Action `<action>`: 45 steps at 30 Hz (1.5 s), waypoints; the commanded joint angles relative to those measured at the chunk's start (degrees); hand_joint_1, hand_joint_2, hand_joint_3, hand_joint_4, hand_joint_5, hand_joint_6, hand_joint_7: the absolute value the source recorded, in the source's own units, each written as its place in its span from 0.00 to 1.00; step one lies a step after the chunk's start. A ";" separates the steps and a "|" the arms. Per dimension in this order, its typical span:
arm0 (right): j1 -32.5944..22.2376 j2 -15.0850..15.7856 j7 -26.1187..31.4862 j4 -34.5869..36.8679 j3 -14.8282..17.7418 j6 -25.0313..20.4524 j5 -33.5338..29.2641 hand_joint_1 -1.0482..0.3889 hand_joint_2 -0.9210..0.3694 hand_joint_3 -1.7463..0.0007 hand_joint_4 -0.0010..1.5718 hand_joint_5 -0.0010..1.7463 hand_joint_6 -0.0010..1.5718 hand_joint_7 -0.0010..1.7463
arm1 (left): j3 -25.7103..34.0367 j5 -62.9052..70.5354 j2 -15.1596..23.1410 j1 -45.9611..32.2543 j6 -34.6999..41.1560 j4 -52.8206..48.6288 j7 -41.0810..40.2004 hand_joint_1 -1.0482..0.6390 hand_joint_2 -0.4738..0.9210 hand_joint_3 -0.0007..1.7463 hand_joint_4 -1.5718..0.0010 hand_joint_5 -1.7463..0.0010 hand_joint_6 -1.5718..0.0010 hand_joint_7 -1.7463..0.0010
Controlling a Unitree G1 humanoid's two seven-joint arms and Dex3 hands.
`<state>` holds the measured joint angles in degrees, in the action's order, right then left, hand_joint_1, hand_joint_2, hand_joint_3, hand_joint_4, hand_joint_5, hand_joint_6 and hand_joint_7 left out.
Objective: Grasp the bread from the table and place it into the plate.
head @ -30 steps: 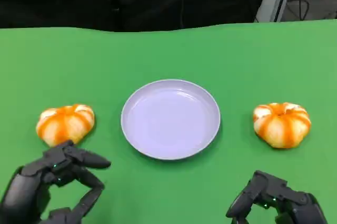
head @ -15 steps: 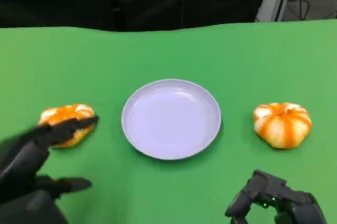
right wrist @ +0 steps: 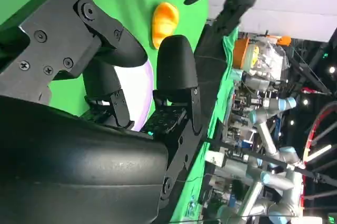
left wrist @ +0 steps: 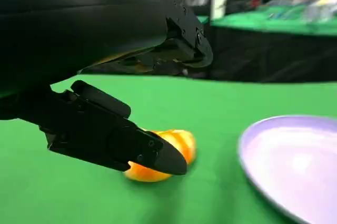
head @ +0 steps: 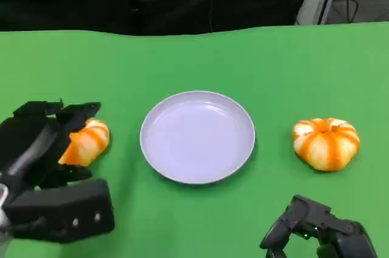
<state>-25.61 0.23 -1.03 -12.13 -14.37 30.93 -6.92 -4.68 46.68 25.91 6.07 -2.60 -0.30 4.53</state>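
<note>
Green table (head: 182, 57), orange-and-white striped pumpkin-shaped bread (head: 88, 141), left robot hand (head: 42, 142) spread around it, ungrasped, lavender plate (head: 197, 97) beside.

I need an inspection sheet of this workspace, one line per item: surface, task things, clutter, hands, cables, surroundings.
Surface: green table, evenly covered, no spill seen.
Task things: left bread lies on the table beside the plate, partly hidden by the left hand; right bread lies on the table on the plate's other side; nothing lies in the plate.
Clutter: nothing seen.
Hands: left hand is at the left bread, fingers apart, one finger above it and one in front; whether it touches cannot be told. Right hand is low at the near edge, fingers curled, holding nothing.
Cables: dark cables hang behind the table's far edge.
Surroundings: black backdrop; other green tables and robot arms in the wrist views.
</note>
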 commanded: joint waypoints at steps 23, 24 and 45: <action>-1.09 0.11 0.65 -0.78 -0.10 0.37 -0.44 0.68 0.48 0.22 0.47 0.91 0.51 0.75 | -18.89 -3.46 -6.50 31.37 0.89 -61.86 -4.57 0.37 1.00 0.04 0.74 0.92 0.68 0.98; -1.09 0.14 0.67 -0.72 -0.08 0.45 -0.50 0.68 0.49 0.23 0.47 0.91 0.51 0.75 | -18.60 -4.47 -6.46 31.12 -0.84 -62.70 -5.71 0.40 1.00 0.04 0.62 0.91 0.59 0.96; 0.18 -0.15 0.91 0.82 0.09 0.95 -0.91 0.67 0.51 0.20 0.48 0.91 0.52 0.75 | -18.97 -3.57 -0.93 29.63 -19.71 -50.02 -39.58 0.53 0.62 0.70 0.42 0.00 0.56 0.00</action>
<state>-25.49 0.06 -0.55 -11.76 -14.64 30.98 -8.31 -24.63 42.96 23.17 35.70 -22.27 -53.71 -33.80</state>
